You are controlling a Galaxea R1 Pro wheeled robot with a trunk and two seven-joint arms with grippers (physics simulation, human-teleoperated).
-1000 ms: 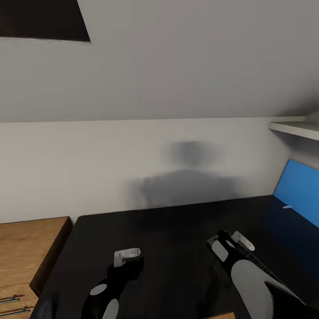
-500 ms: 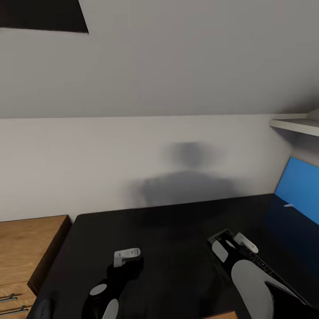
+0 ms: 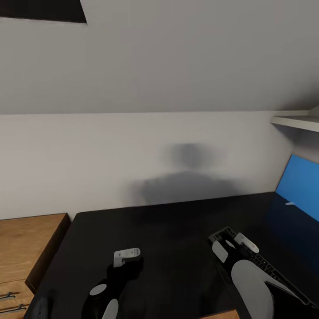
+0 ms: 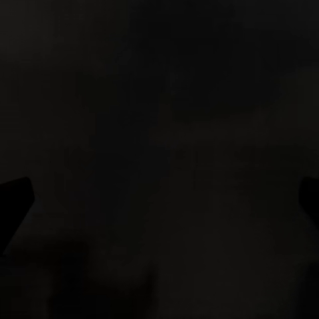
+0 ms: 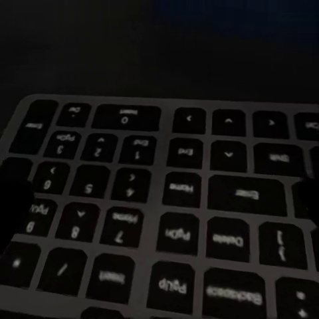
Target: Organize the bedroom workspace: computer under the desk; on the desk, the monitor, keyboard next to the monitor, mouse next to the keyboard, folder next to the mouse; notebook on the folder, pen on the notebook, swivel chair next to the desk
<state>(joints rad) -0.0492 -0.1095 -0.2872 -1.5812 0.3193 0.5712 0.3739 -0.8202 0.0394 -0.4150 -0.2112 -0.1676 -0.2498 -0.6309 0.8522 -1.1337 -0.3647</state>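
We are facing a grey sloped wall, and the view has been tilting downward. Below it, the desk (image 3: 177, 230) is spreading out, black and mostly bare. The keyboard (image 3: 266, 266) is lying on it under our right gripper (image 3: 233, 244), whose grip we cannot tell. Our left gripper (image 3: 127, 256) is hovering empty, fingers apart.

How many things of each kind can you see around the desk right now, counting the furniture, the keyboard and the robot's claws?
Desk: 1
Oak drawer unit: 1
Wall shelf: 1
Keyboard: 1
Claws: 2, the left claw and the right claw
Total: 6
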